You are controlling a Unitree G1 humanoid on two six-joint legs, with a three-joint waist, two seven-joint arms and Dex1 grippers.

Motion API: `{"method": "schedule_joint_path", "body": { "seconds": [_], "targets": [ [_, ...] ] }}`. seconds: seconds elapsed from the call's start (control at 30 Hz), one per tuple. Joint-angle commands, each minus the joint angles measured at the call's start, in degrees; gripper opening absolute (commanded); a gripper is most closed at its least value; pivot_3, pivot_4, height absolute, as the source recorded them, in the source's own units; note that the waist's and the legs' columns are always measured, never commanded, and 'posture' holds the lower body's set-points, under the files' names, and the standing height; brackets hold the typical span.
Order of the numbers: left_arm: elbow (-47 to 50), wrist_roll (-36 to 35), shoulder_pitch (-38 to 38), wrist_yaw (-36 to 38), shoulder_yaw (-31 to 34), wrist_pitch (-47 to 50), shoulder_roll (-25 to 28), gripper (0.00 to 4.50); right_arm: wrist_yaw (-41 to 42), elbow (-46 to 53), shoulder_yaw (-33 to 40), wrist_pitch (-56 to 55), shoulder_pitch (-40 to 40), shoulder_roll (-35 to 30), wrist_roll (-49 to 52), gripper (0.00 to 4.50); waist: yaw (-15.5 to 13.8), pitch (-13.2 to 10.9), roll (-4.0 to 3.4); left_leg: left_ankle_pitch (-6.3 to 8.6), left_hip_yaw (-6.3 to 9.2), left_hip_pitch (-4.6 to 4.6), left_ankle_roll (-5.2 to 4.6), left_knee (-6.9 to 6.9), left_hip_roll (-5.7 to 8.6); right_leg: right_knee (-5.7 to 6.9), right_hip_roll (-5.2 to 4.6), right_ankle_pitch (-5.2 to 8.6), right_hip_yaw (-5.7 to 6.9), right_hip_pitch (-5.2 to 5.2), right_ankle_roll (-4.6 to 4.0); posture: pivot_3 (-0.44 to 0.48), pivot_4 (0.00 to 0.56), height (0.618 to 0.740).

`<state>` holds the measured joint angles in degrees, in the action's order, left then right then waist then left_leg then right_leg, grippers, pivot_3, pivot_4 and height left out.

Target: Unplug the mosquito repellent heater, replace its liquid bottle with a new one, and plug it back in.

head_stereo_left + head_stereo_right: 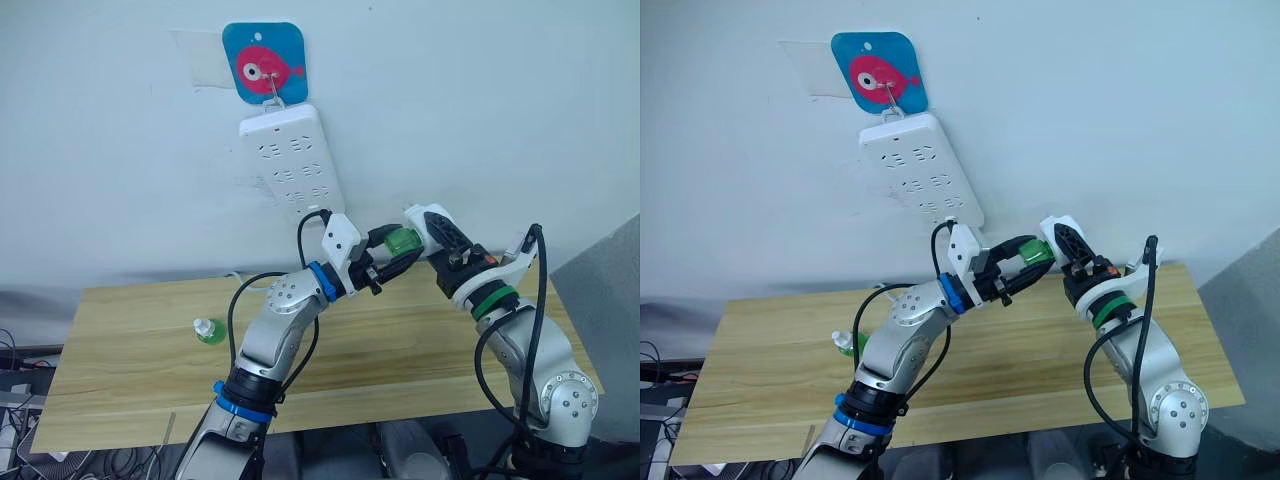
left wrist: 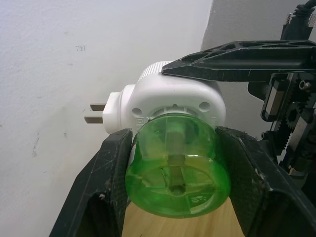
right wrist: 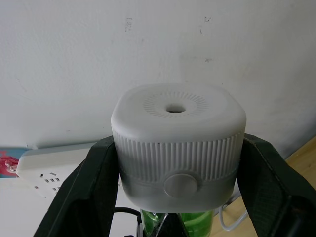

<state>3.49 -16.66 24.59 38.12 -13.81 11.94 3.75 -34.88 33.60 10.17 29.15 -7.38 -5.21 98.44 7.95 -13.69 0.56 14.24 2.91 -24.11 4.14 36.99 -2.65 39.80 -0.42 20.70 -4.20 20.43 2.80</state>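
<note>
Clamping the mosquito repellent heater point(image 3: 177, 148) between right gripper point(image 3: 177, 163) jaws, above the table point(image 1: 120, 340), left gripper point(image 2: 173, 173) jaws pinching its green liquid bottle point(image 2: 177, 173).

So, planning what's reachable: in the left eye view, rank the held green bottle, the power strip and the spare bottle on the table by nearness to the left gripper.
1. Held green bottle, between the left gripper fingers.
2. Power strip, on the wall above.
3. Spare bottle, on the table's left side.
</note>
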Motion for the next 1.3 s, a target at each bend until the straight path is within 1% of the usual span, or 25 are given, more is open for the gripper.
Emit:
{"method": "schedule_joint_path", "body": {
  "seconds": [0.03,0.17,0.23,0.3,0.33,0.43,0.53,0.63,0.7,0.8,0.93,1.07,1.3],
  "targets": [
    [2.26,0.11,0.02,-0.47,-0.07,-0.79,-0.15,2.31,1.54,3.15,-0.61,-1.44,0.47,-1.13,2.25,2.97,0.00,0.00,0.00,0.00,0.00,0.00,0.00,0.00,0.00,0.00,0.00,0.00,0.00,0.00,0.00,-0.196,0.231,0.740],
    [3.12,0.57,-0.41,0.37,-0.49,-0.82,1.18,2.31,2.70,2.83,-0.80,-1.49,0.85,-2.98,3.28,2.97,0.00,0.00,0.00,0.00,0.00,0.00,0.00,0.00,0.00,0.00,0.00,0.00,0.00,0.00,0.00,-0.194,0.231,0.740],
    [3.91,0.52,-0.30,2.18,-0.78,-1.89,2.75,2.31,4.09,2.26,-0.78,-0.31,1.27,-5.24,5.31,3.72,0.00,0.00,0.00,0.00,0.00,0.00,0.00,0.00,0.00,0.00,0.00,0.00,0.00,0.00,0.00,-0.196,0.232,0.740],
    [4.51,0.15,-0.04,4.86,-0.91,-3.34,4.58,2.31,5.85,0.97,-0.66,2.55,1.70,-9.70,8.77,4.31,0.00,0.00,0.00,0.00,0.00,0.00,0.00,0.00,0.00,0.00,0.00,0.00,0.00,-0.01,0.00,-0.198,0.229,0.740],
    [4.60,0.01,0.21,6.46,-1.04,-4.31,5.57,2.31,7.20,-0.17,-0.49,4.53,1.84,-12.63,11.38,4.48,0.00,0.00,0.00,0.00,-0.01,0.00,0.00,0.00,0.00,0.01,0.00,0.00,0.00,-0.01,0.00,-0.201,0.229,0.740],
    [4.45,-0.69,0.75,11.47,-1.41,-7.09,8.24,2.31,15.27,-5.38,1.30,12.53,1.80,-19.54,14.54,4.48,-0.02,-0.01,0.01,0.00,-0.03,0.03,0.00,0.02,0.00,-0.01,0.00,0.00,-0.01,-0.04,0.00,-0.205,0.230,0.740],
    [4.12,-1.28,0.90,19.07,-2.38,-12.06,11.46,2.31,29.06,-17.37,3.35,27.49,-2.07,-29.13,14.56,4.48,-0.10,-0.01,0.01,0.00,-0.04,0.07,-0.01,0.01,0.02,-0.04,0.00,0.00,-0.01,-0.11,0.00,-0.202,0.229,0.740],
    [3.96,-1.96,1.16,23.39,-3.13,-14.63,12.82,2.31,39.49,-27.68,1.21,39.50,-7.47,-37.49,14.56,4.48,-0.23,-0.02,0.00,0.00,-0.08,0.18,-0.03,0.01,0.02,-0.09,0.00,-0.01,-0.04,-0.19,-0.01,-0.185,0.227,0.740],
    [3.56,-2.19,1.46,25.08,-3.17,-15.43,13.12,2.31,44.04,-33.74,-0.67,44.79,-12.11,-40.47,14.56,4.48,-0.28,-0.03,0.02,0.00,-0.05,0.18,-0.04,0.00,0.00,-0.13,0.02,-0.01,0.00,-0.20,-0.01,-0.171,0.228,0.740],
    [2.10,-1.73,2.05,25.53,-2.56,-16.64,13.08,2.31,48.18,-38.82,-2.86,49.35,-17.16,-43.26,14.56,4.48,-0.41,-0.04,0.04,0.00,-0.04,0.14,-0.05,0.01,-0.01,-0.17,0.04,-0.01,0.00,-0.21,-0.02,-0.165,0.229,0.740],
    [0.36,-0.37,2.96,23.91,-1.71,-18.65,12.80,2.31,52.05,-41.94,-5.47,53.47,-20.41,-47.04,14.56,4.48,-1.39,-0.04,0.05,0.01,-0.03,0.03,-0.08,0.02,0.00,-0.31,0.03,-0.01,0.03,-0.21,-0.02,-0.152,0.229,0.740],
    [0.06,0.46,2.91,22.82,-1.80,-20.38,12.36,2.31,53.89,-43.46,-7.32,54.91,-22.44,-49.56,14.56,4.48,-2.09,-0.05,0.05,0.03,-0.01,-0.09,-0.11,0.05,0.01,-0.42,-0.01,-0.02,0.09,-0.19,-0.01,-0.142,0.221,0.740],
    [0.82,0.62,2.14,21.99,-2.68,-20.68,11.54,2.31,54.55,-44.32,-9.49,54.65,-25.06,-50.51,14.43,4.48,-2.95,-0.05,0.05,0.04,0.04,-0.14,-0.12,0.13,0.01,-0.37,-0.03,-0.02,0.14,-0.17,-0.02,-0.139,0.212,0.740]
  ]
}}
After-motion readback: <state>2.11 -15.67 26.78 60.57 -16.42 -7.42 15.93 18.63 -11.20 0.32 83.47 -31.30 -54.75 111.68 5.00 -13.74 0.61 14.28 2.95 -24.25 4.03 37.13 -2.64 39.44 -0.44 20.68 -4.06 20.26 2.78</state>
